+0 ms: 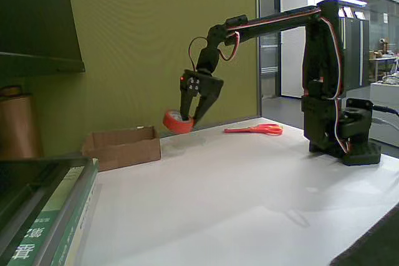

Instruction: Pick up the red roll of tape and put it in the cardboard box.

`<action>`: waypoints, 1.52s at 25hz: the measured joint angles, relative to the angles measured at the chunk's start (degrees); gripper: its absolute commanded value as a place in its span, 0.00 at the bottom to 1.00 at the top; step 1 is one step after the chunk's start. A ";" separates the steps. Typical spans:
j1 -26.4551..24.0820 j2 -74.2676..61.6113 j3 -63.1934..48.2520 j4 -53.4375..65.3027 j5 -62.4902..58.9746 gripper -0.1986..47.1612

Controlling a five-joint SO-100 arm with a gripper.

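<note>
The red roll of tape (177, 121) hangs in the air above the white table, tilted, with my gripper (189, 118) shut on its right side. The black arm reaches out to the left from its base (349, 141) at the right. The cardboard box (122, 147) stands low on the table to the left of the tape and below it, against the green wall. The tape is a short way right of the box's right edge, not over it.
Red-orange-handled scissors (254, 129) lie on the table behind the gripper, to its right. A tall brown paper roll (17, 126) stands at the far left, with books (50, 216) in the left foreground. The white table (249, 204) stretches to the front.
</note>
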 measured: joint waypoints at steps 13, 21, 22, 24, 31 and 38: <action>-3.34 -7.29 -16.88 -8.17 -2.37 0.01; -3.16 -15.64 -22.85 -12.66 -3.96 0.01; -2.90 -16.52 -23.64 -12.74 -3.96 0.01; -3.16 -18.98 -25.84 -13.18 -3.96 0.01; -2.55 -24.96 -30.23 -16.70 -5.10 0.01; -1.41 -27.86 -30.76 -21.80 -6.06 0.01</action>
